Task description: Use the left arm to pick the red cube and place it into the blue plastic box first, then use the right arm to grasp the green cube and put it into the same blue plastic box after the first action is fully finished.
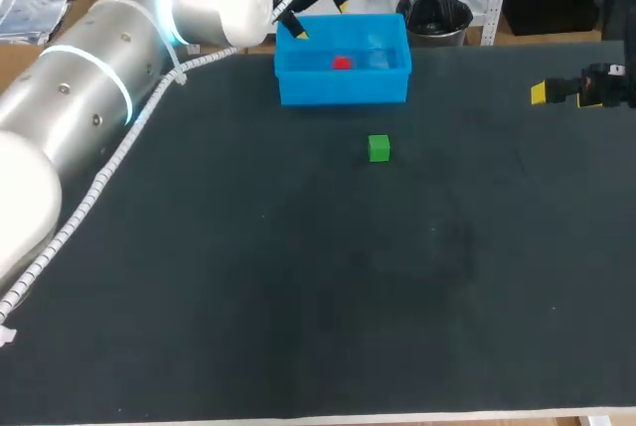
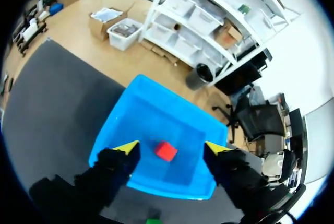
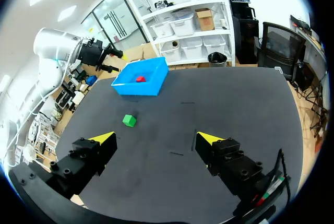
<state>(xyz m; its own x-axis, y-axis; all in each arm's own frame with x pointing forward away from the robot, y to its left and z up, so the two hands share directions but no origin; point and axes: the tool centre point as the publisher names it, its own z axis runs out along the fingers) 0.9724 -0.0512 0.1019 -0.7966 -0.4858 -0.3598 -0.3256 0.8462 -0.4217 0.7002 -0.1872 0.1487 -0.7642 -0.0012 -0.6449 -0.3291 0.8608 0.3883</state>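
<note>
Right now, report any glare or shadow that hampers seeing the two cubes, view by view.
Head view: a pale sheen on the blue box floor lies beside the red cube, yet it reads distinct; the green cube casts almost no shadow. Left wrist view: the red cube is evenly lit, no glare. Right wrist view: both cubes plain.
</note>
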